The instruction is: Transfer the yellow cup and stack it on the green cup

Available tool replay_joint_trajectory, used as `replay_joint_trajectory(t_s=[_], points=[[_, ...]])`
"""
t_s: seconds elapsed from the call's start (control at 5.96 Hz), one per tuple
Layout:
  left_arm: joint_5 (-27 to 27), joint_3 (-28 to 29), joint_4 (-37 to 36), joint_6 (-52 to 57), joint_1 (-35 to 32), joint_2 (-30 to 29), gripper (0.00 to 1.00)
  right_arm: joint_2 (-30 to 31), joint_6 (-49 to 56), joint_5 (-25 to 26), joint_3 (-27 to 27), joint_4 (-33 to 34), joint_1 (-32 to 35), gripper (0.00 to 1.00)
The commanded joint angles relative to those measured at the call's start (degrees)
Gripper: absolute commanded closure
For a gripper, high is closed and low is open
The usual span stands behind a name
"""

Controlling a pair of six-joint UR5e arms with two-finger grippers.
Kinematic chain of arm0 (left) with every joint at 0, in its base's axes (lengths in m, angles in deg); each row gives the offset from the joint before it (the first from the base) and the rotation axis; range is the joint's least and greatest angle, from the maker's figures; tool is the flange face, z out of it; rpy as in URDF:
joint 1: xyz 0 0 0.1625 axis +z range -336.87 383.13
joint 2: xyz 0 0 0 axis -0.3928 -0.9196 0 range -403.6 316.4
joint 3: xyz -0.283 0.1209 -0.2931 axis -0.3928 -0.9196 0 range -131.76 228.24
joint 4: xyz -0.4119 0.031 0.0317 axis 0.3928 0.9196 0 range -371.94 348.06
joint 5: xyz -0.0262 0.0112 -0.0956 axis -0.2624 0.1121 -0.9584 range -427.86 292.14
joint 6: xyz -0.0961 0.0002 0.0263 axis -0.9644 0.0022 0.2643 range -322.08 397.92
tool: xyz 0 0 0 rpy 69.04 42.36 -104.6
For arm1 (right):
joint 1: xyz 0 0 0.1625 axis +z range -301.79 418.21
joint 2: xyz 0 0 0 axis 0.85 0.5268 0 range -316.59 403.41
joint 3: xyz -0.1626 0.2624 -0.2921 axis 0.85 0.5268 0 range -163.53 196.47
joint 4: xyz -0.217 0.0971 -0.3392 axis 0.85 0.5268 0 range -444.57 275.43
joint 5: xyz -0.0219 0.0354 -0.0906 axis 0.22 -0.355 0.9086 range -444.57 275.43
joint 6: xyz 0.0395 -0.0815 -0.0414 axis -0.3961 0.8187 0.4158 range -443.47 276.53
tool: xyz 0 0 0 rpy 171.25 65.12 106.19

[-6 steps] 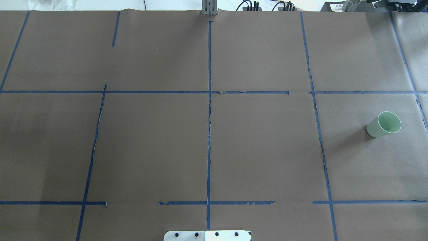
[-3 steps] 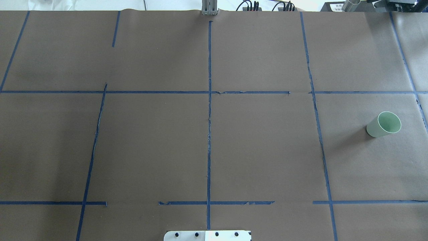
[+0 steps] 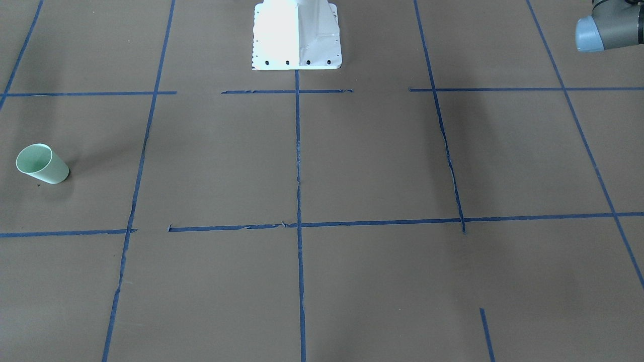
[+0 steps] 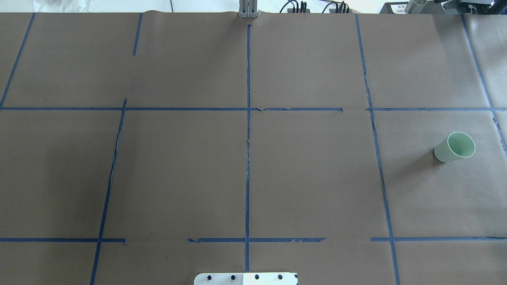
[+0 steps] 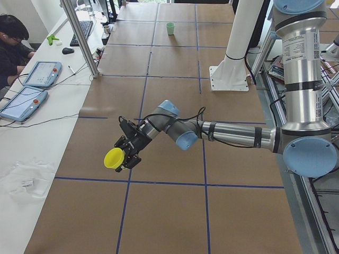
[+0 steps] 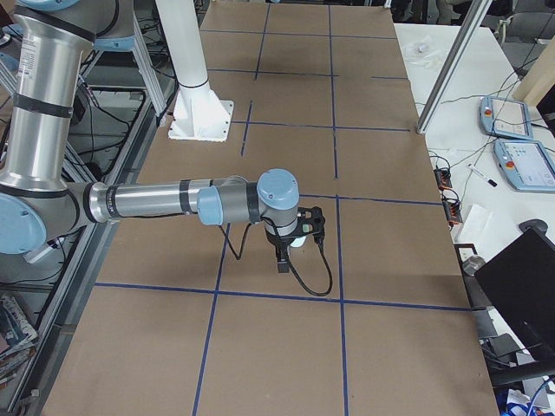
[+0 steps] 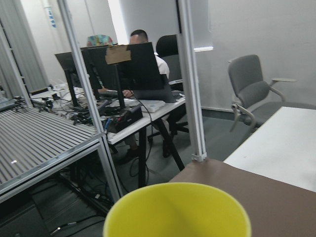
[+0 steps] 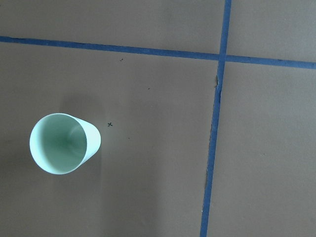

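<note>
The yellow cup [image 5: 113,158] lies on its side in the air at my left gripper [image 5: 124,156], well above the table's left end. Its rim fills the bottom of the left wrist view [image 7: 175,210]. That gripper shows only in the exterior left view, closed on the cup. The green cup [image 4: 454,147] stands upright and alone on the brown table at the right; it also shows in the front-facing view [image 3: 41,164] and the right wrist view [image 8: 61,144]. My right gripper [image 6: 290,243] hovers above it; I cannot tell whether it is open or shut.
Blue tape lines [image 4: 248,138] divide the brown table cover. The white robot base [image 3: 297,35] stands at the near middle edge. An operator [image 5: 13,47] sits at a side desk with tablets [image 5: 42,73], beside an aluminium post [image 5: 82,37].
</note>
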Motion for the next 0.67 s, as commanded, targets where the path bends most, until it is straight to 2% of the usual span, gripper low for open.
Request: replay_joint_trajectory(t_s=[0.0, 0.17, 0.34, 0.5], points=[[-11.18, -1.55, 6.3, 2.67, -0.46, -9.87, 0.46, -0.14, 0.35, 0.1, -0.68, -0.09, 0.0, 0.0], [-12.36, -0.95, 6.4, 3.18, -0.11, -14.64, 0.51, -0.23, 0.26, 0.1, -0.78, -0.09, 0.0, 0.0], [-11.85, 1.23, 6.58, 8.49, 1.8, -22.78, 0.5, -0.67, 0.18, 0.1, -0.87, -0.09, 0.0, 0.0], [-9.06, 1.69, 6.49, 10.2, 6.35, -28.87, 0.52, -1.11, -0.17, 0.02, -0.78, 0.0, 0.0, 0.0]])
